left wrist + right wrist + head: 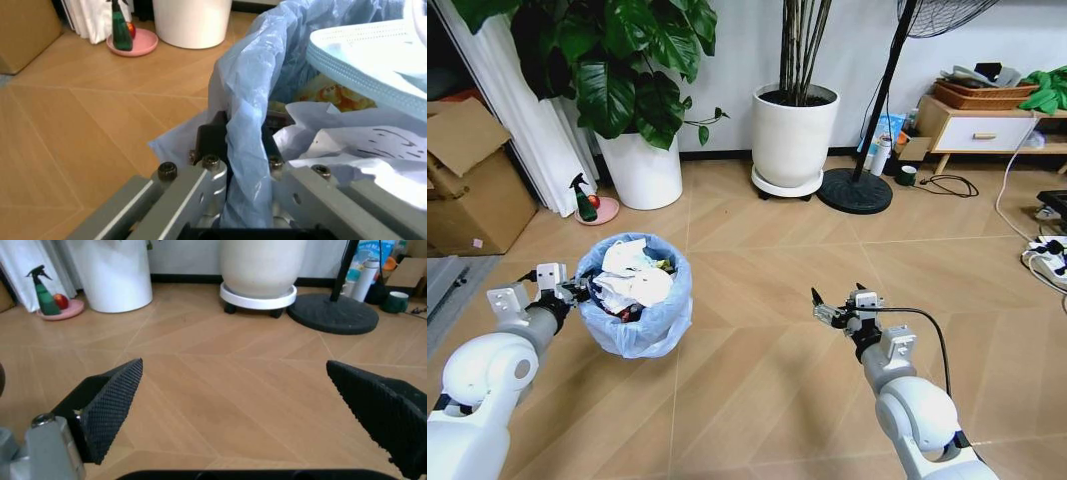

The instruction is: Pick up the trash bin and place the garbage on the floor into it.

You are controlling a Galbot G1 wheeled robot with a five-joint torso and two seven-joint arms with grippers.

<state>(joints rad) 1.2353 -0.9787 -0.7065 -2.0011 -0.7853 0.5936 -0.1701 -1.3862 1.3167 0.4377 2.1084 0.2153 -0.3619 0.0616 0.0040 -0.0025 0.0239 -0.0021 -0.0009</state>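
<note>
**Left gripper clamped on the bin's rim, right gripper open over bare floor**

The left gripper [577,291] is closed on the near-left rim of the trash bin [642,325], its fingers pinching the thin light-blue bag liner [243,150] between them. In the left wrist view the plastic runs straight down through the narrow gap between the two metal finger mounts, with a black finger pad [212,140] pressed against the outer side of the bag. The left arm reaches in from the lower left of the head view.

The trash bin stands upright on the floor [757,400], left of centre before the robot. It is heaped with garbage [632,283]: white crumpled paper and wrappers rising to the rim, with darker scraps beneath. From the left wrist a pale blue face mask [363,55] lies on top, beside white paper with dark marks.

The right gripper [830,306] hangs to the right of the bin, well apart from it, with its black textured fingers [110,407] spread wide and nothing between them. Below it is bare chevron planking.

Farther back stand two big white plant pots [794,135], a fan's round black base [855,190], a green spray bottle on a pink dish [587,203], and cardboard boxes [467,190] at the left.
</note>
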